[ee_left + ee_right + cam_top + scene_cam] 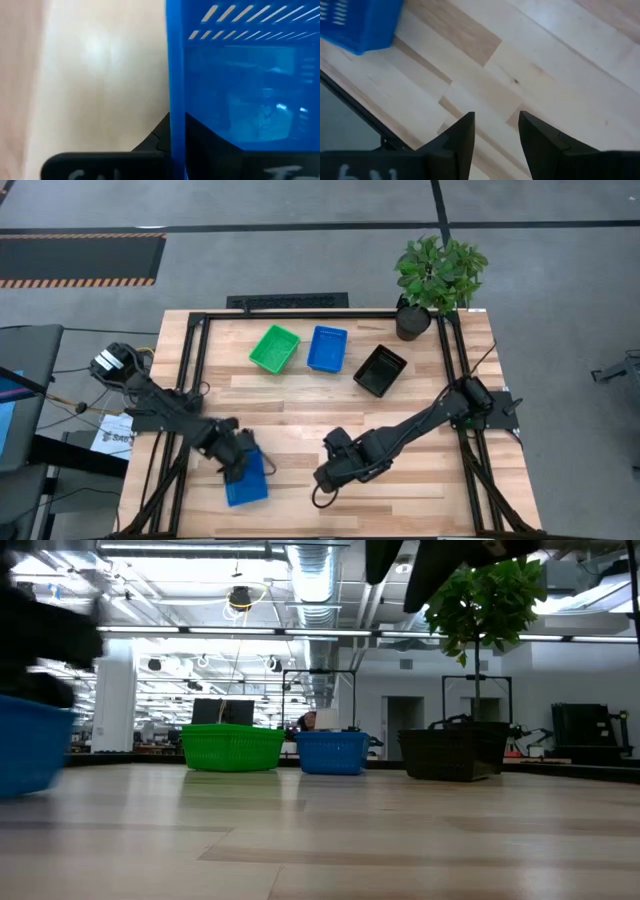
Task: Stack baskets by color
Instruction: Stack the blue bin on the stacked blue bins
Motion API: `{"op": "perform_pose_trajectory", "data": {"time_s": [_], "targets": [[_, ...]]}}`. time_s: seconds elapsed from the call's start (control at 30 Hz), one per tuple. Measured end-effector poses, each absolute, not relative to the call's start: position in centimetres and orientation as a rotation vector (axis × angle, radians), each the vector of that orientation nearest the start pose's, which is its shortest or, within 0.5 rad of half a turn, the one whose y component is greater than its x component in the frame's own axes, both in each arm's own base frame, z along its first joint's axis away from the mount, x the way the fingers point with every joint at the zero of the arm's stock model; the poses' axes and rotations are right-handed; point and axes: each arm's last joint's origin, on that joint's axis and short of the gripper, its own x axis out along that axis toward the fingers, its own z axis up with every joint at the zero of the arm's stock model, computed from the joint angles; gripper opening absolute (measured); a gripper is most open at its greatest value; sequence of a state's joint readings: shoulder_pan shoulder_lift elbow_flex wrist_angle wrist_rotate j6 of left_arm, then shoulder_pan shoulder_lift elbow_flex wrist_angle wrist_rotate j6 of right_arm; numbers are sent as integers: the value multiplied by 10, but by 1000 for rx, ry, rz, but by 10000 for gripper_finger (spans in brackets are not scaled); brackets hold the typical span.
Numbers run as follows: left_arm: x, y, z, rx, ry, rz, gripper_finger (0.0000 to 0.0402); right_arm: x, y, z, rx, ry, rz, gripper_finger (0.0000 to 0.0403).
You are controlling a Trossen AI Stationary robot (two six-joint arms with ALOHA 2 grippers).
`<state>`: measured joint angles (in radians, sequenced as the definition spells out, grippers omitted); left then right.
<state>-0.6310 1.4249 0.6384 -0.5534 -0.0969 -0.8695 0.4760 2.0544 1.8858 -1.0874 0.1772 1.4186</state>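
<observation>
The left gripper [238,465] covers part of the near blue basket [247,483], hiding how the jaws meet its wall. In the low view that basket [30,748] is cut off by the picture's edge, with only a dark blur [40,630] above it.

arms: 2, dark, jointed | right tool [496,137]: black tapered fingers

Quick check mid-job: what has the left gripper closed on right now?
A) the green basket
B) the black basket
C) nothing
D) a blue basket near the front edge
D: the left gripper is shut on the wall of the near blue basket, seen close up in its wrist view.
</observation>
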Motion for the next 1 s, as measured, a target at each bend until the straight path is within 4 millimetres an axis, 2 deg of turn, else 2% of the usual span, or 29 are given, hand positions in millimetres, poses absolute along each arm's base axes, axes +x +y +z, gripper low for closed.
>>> {"op": "perform_pose_trajectory", "data": {"time_s": [0.17,0.33,0.47,0.57,0.83,1.0], "targets": [[208,-100,151,-302,1167,119,1,380,190,264,840,1098,-599,176],[235,-75,168,-320,1055,135,0,388,177,265,819,1012,-640,175],[249,-59,180,-340,990,152,0,403,161,265,820,920,-645,181],[254,-54,185,-351,975,127,0,412,149,264,799,896,-628,195],[255,-54,186,-347,979,100,0,421,124,265,703,850,-651,241],[257,-55,187,-360,954,87,0,429,121,265,681,849,-576,244]]}}
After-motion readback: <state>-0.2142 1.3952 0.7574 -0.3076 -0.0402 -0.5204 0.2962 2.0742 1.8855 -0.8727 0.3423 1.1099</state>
